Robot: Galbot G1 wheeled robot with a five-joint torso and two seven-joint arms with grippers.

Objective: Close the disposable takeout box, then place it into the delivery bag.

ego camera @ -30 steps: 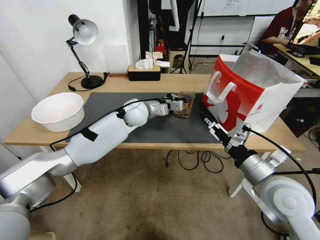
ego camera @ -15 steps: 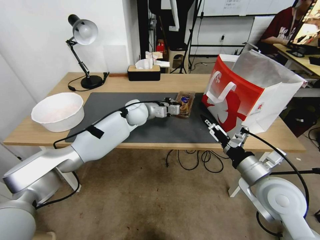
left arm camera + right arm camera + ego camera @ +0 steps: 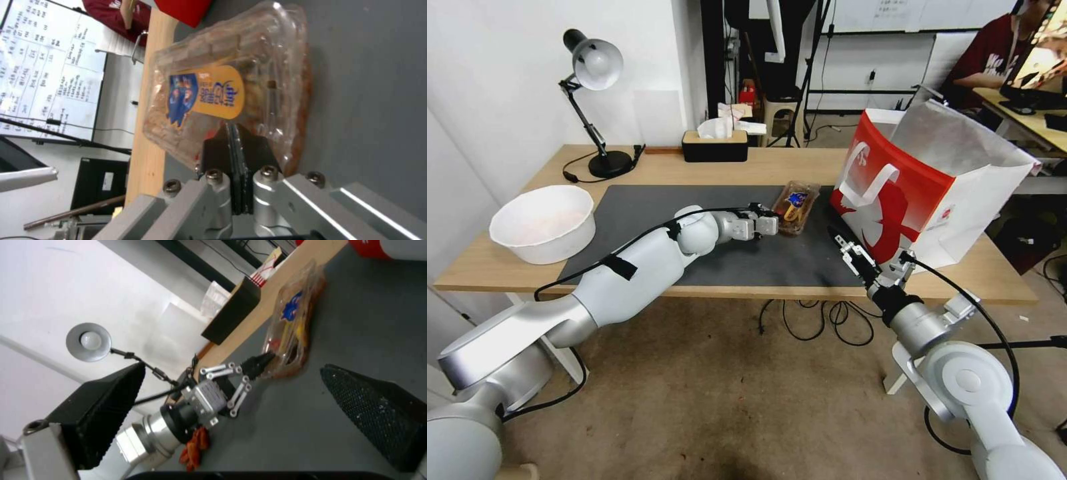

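- A wooden table [image 3: 507, 270] in a workshop room carries a dark grey mat [image 3: 740, 257], with bare concrete floor [image 3: 727, 400] and loose cables [image 3: 820, 320] beneath it.
- The disposable takeout box [image 3: 795, 207], its clear lid down and bearing a blue-and-yellow label, lies flat on the mat near the mat's far edge, just beside the delivery bag [image 3: 907, 200].
- The left claw [image 3: 772, 225] reaches across the mat, its black fingers pressed together with no gap, their tips at the near end of the box; the left wrist view shows the closed tips [image 3: 236, 140] against the box's clear plastic [image 3: 231, 86].
- The right claw [image 3: 839, 241] hovers low over the mat's right side, close to the bag's red front; its wrist view shows its two black fingers [image 3: 369, 406] spread wide with nothing between them.
- The red-and-white bag stands upright at the table's right end, mouth open, silvery lining showing.
- A large white bowl [image 3: 544, 223] sits at the table's left end; a black desk lamp [image 3: 594, 100] and a black tissue box [image 3: 715, 143] stand along the far edge by the white wall.
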